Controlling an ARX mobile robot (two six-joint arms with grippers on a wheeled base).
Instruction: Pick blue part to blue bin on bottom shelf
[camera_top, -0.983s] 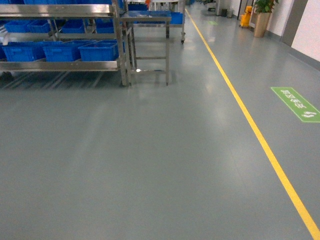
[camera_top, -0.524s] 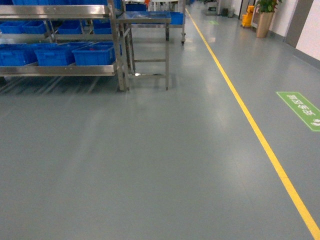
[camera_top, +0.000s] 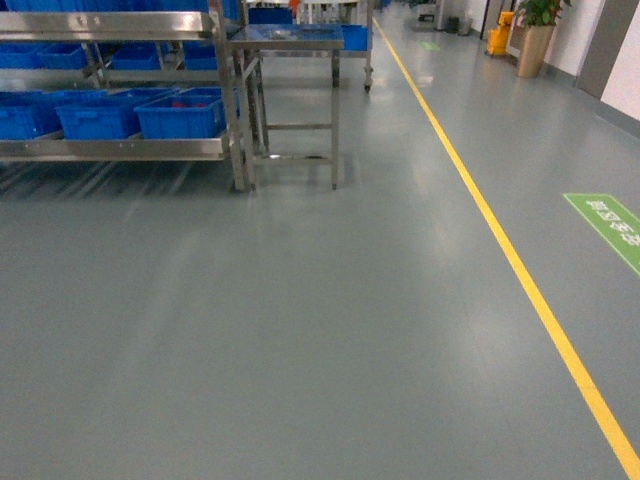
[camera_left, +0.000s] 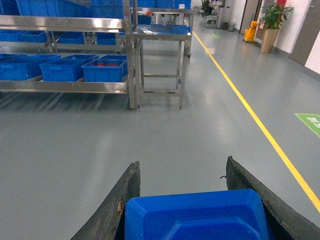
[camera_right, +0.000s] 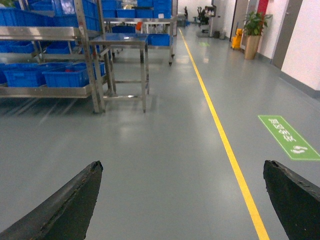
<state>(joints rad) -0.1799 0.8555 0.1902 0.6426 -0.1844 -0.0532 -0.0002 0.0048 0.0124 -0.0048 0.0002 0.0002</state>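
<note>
The blue part (camera_left: 195, 217) sits between the two black fingers of the left pincer (camera_left: 197, 200), which is clamped on it. It's smooth glossy plastic with rounded corners and a raised step on top. The fingers (camera_left: 117, 210) look rough and worn at the edges.

The right pincer (camera_right: 182, 200) is spread wide with nothing in it, just grey floor between its dark curved fingertips.

Ahead of the part and off to the left is the steel rack, and its bottom shelf (camera_top: 120, 150) carries a row of blue bins (camera_top: 180, 115), boxy ribbed plastic. Compared with a second ago, the rack has slid further left and a bit lower in the head view, and the green floor sign (camera_top: 610, 228) has moved toward the right edge.

Just right of the rack stands a small stainless table (camera_top: 285, 42) on thin legs. The floor (camera_top: 320, 330) is smooth, slightly shiny grey, with a yellow line (camera_top: 500, 250) running right of the table.
</note>
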